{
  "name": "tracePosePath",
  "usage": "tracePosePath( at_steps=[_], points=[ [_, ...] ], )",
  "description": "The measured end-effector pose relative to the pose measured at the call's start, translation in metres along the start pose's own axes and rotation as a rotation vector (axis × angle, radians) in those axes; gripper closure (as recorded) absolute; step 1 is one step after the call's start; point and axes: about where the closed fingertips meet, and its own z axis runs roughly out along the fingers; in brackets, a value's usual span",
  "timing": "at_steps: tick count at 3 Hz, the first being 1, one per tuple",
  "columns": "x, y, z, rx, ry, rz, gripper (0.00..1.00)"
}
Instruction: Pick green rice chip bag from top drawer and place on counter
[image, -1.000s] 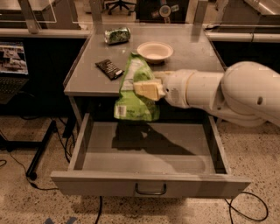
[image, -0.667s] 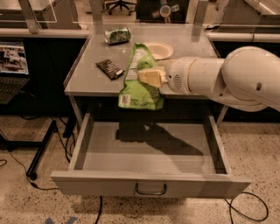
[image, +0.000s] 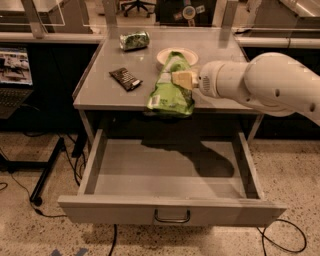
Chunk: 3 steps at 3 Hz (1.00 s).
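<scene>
One bag (image: 170, 92): light green and crinkly, out of the drawer and hanging over the counter's front edge, a bit right of the middle. Can't tell if its bottom touches the counter yet.
Gripper (image: 182, 79): just above the counter's front part, pinched onto the bag's upper right side, so it's carrying the bag.
Counter (image: 100, 85): wrapper (image: 125, 78) lies left of the bag, bowl (image: 165, 54) just behind it, can (image: 134, 40) at the counter's back left.
Drawer (image: 165, 172): pulled open below the counter's front edge.
Risk: the bag's bottom is right at the counter's front edge, so letting go here could let it slide off and drop back into the drawer. Pushing further back could shove the bowl, since the bag's top is right beside it.
Change: a second ago the bag dangled at about the same height, in front of the counter's edge. Now it's further back over the counter. Wrapper, bowl and can haven't budged.
</scene>
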Motion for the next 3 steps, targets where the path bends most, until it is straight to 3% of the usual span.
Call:
tracePosePath(
  at_steps=[2, 3],
  points=[
    [0.006, -0.082, 0.015, 0.21, 0.048, 0.06, 1.0],
    [0.01, -0.11, 0.009, 0.284, 0.059, 0.077, 1.0]
  ],
)
